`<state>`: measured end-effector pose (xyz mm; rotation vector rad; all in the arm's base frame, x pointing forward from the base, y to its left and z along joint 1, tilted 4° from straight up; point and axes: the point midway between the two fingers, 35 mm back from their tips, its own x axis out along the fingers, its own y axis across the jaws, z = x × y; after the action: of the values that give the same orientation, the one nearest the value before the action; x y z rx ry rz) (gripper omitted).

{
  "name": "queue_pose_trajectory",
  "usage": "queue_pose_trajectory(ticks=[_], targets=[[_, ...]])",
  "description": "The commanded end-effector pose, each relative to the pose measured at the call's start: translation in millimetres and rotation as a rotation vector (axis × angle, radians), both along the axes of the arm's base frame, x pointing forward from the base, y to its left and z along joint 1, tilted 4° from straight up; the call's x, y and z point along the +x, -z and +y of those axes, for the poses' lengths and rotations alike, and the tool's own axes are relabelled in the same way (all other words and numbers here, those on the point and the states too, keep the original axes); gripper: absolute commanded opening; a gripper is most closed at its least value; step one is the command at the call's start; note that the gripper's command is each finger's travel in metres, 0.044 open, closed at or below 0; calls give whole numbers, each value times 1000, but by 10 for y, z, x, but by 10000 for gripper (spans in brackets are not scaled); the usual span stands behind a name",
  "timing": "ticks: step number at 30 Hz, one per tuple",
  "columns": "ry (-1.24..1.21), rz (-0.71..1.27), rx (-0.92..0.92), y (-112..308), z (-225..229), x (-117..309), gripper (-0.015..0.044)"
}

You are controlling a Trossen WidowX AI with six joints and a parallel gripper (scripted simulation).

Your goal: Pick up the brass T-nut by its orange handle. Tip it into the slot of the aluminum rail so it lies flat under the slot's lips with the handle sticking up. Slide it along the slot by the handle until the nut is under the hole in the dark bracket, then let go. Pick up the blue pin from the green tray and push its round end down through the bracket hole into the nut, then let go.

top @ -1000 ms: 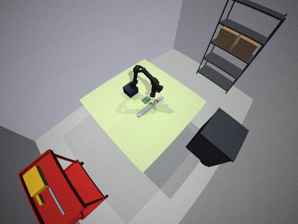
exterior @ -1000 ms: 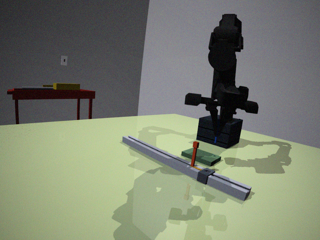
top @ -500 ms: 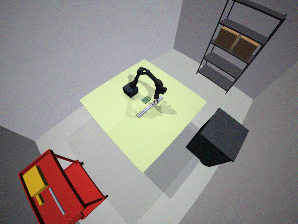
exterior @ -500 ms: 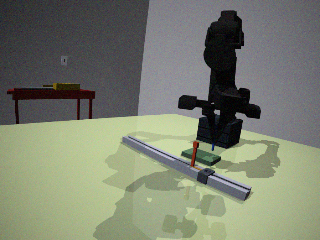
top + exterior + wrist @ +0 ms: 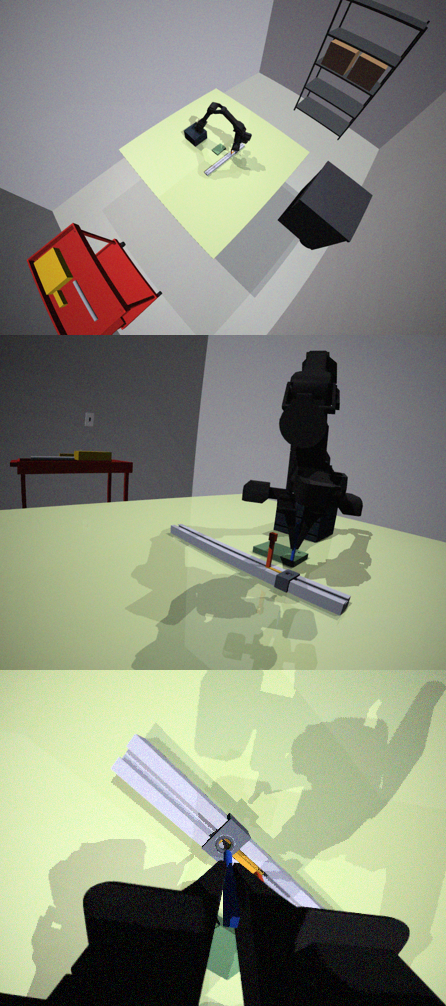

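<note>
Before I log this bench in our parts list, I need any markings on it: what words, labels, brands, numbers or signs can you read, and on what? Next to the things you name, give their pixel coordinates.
None can be read: no lettering shows on the rail [image 5: 216,166] [image 5: 219,550] [image 5: 165,787], bracket [image 5: 281,581] [image 5: 240,832], green tray [image 5: 218,148] [image 5: 266,548] [image 5: 223,952] or red cart [image 5: 81,259] [image 5: 72,468].

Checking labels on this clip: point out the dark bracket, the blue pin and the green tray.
Dark bracket [image 5: 283,582] [image 5: 239,834]: exterior, front flap; wrist, top plate.
Blue pin [image 5: 292,554] [image 5: 228,858]: exterior and wrist, lower end.
Green tray [image 5: 265,548] [image 5: 225,959]: exterior and wrist, top face.
</note>
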<state>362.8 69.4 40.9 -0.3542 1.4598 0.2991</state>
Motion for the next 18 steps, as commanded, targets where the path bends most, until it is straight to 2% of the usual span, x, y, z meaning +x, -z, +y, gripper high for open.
queue_pose_trajectory(ticks=[1,18], targets=[[0,15,-8,129,-29,-76,-150],[2,14,-8,113,-16,9,-150]])
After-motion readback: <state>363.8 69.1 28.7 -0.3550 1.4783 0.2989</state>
